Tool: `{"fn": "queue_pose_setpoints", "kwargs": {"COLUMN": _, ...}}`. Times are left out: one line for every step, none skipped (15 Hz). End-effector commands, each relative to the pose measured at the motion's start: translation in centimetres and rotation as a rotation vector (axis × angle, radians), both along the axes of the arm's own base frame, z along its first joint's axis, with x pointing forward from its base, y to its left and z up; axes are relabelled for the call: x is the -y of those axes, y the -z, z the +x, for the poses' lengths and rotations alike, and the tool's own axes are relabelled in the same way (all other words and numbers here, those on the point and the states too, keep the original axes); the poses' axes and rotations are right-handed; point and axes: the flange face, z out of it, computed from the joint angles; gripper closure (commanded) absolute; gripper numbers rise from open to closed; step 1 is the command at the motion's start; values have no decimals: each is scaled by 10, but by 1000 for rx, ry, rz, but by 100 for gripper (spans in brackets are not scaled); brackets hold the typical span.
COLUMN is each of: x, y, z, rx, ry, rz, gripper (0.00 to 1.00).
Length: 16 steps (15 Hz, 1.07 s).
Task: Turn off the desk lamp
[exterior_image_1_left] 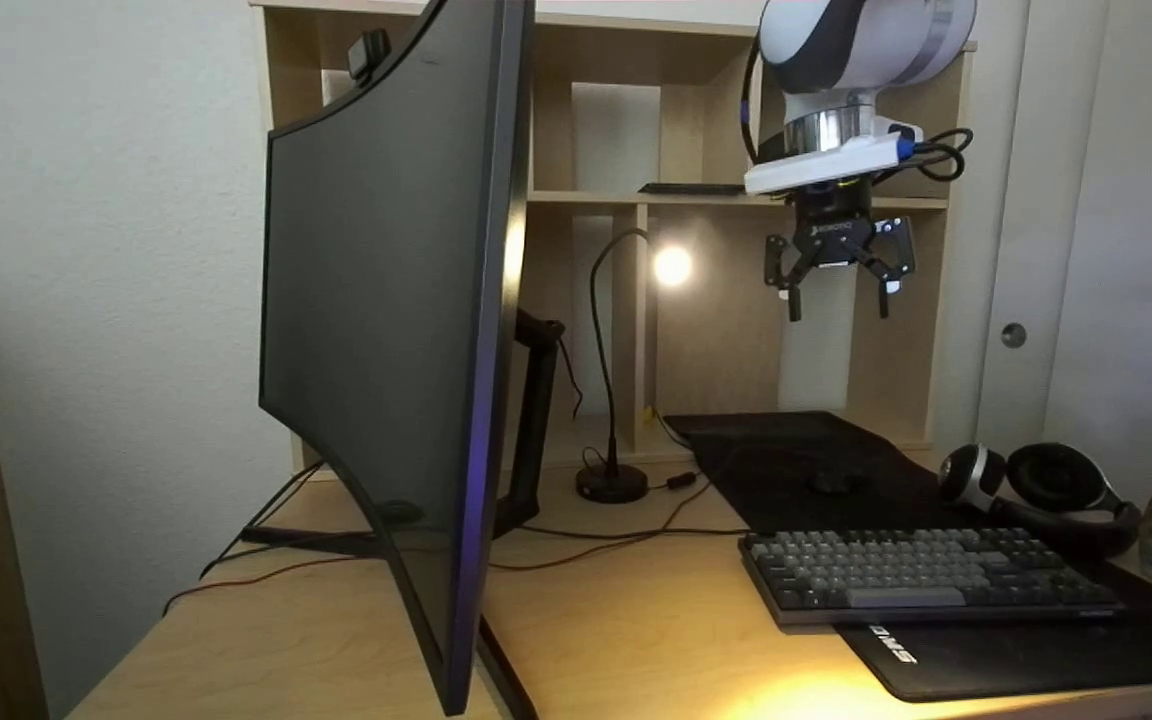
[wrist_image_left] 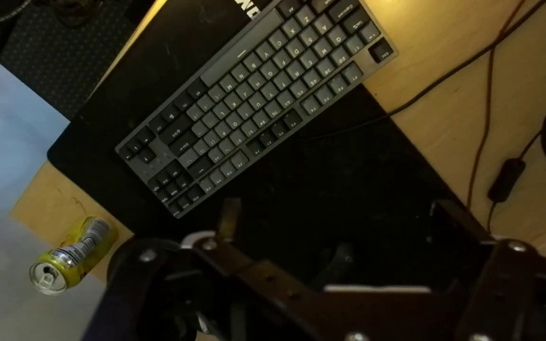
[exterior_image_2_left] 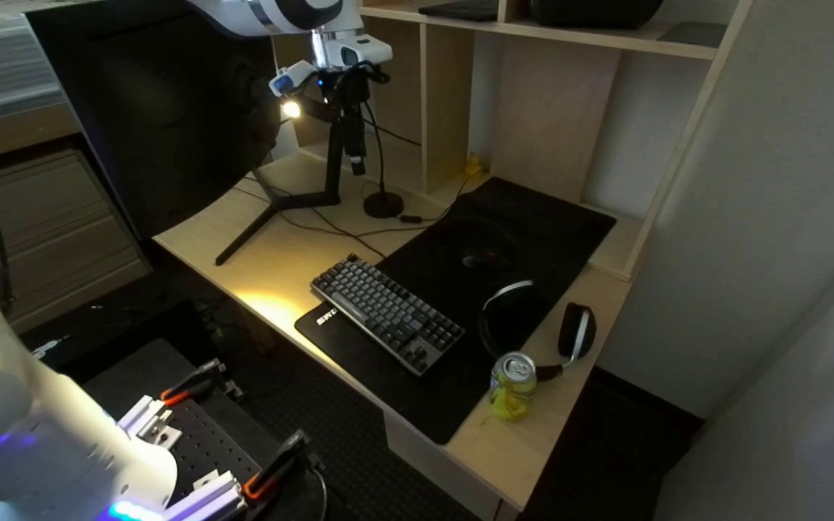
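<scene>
Yellow light is given off by the round bulb (exterior_image_1_left: 673, 266) of the desk lamp (exterior_image_1_left: 610, 400), which is plainly lit. Its black base (exterior_image_1_left: 612, 484) is set on the pale wooden counter (exterior_image_1_left: 626, 640), just beside the monitor stand (exterior_image_1_left: 534, 425), and its thin dark stem (exterior_image_1_left: 596, 318) is bent over at the top, so that the bulb is carried off to one side. Near the base, a small black block (wrist_image_left: 506, 180) is strung along the lamp's cord (wrist_image_left: 531, 145).

From the white arm (exterior_image_1_left: 886, 55) the tool (exterior_image_1_left: 839, 306) is hung, pointed downward; it is released, its two fingers (exterior_image_1_left: 794, 305) spread well apart, and in an exterior view a clear gap is shown between it and the bulb. By the curved dark monitor (exterior_image_1_left: 386, 290), part of the shelf unit (exterior_image_1_left: 711, 350) at the back is hidden.

In the wrist view, the fingers are seen against a black mat (wrist_image_left: 349, 189), by which a dark mouse (exterior_image_2_left: 478, 257) and most of the keyboard (wrist_image_left: 259, 104) are borne (one end of the keyboard is left jutting past the mat's edge). Farther out, the headphones (exterior_image_1_left: 1056, 478) are laid partly on the mat and partly on the counter; just beside them a yellow can (exterior_image_2_left: 513, 387), dented in its side, is stood upright on the counter. At the counter's front edge a warm bright patch (exterior_image_1_left: 816, 695) is seen in both exterior views.
</scene>
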Motion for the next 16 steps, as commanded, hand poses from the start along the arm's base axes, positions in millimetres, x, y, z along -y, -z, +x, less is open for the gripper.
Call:
{"fn": "queue_pose_setpoints", "kwargs": {"x": -4, "y": -6, "z": -2, "rx": 7, "ry": -6, "rz": 0, "gripper": 0}}
{"fn": "queue_pose_setpoints", "kwargs": {"x": -10, "y": 10, "z": 13, "rx": -18, "ry": 13, "rz": 8, "gripper": 0}}
{"fn": "queue_pose_setpoints", "kwargs": {"x": -9, "y": 20, "z": 32, "rx": -1, "ry": 91, "rz": 22, "gripper": 0}}
{"fn": "queue_pose_setpoints", "kwargs": {"x": -7, "y": 25, "z": 50, "rx": -8, "ry": 136, "rz": 97, "gripper": 0}}
{"fn": "queue_pose_setpoints", "kwargs": {"x": -7, "y": 28, "z": 65, "rx": 17, "ry": 174, "rz": 132, "gripper": 0}}
{"fn": "queue_pose_setpoints", "kwargs": {"x": -7, "y": 30, "z": 83, "rx": 24, "ry": 203, "rz": 191, "gripper": 0}}
{"fn": "queue_pose_setpoints", "kwargs": {"x": -7, "y": 34, "z": 100, "rx": 47, "ry": 240, "rz": 229, "gripper": 0}}
{"fn": "queue_pose_setpoints", "kwargs": {"x": -7, "y": 41, "z": 116, "rx": 52, "ry": 282, "rz": 271, "gripper": 0}}
{"fn": "queue_pose_setpoints", "kwargs": {"x": -5, "y": 50, "z": 129, "rx": 38, "ry": 314, "rz": 288, "gripper": 0}}
{"fn": "queue_pose_setpoints", "kwargs": {"x": -3, "y": 52, "z": 139, "rx": 16, "ry": 338, "rz": 317, "gripper": 0}}
{"fn": "queue_pose_setpoints", "kwargs": {"x": -3, "y": 45, "z": 112, "rx": 39, "ry": 293, "rz": 274, "gripper": 0}}
{"fn": "queue_pose_setpoints", "kwargs": {"x": -1, "y": 52, "z": 124, "rx": 36, "ry": 310, "rz": 292, "gripper": 0}}
{"fn": "queue_pose_setpoints", "kwargs": {"x": 0, "y": 57, "z": 132, "rx": 34, "ry": 318, "rz": 300, "gripper": 0}}
{"fn": "queue_pose_setpoints", "kwargs": {"x": 0, "y": 60, "z": 136, "rx": 31, "ry": 322, "rz": 303, "gripper": 0}}
{"fn": "queue_pose_setpoints", "kwargs": {"x": -1, "y": 60, "z": 138, "rx": 29, "ry": 324, "rz": 303, "gripper": 0}}
{"fn": "queue_pose_setpoints", "kwargs": {"x": -2, "y": 75, "z": 142, "rx": -2, "ry": 334, "rz": 265, "gripper": 0}}
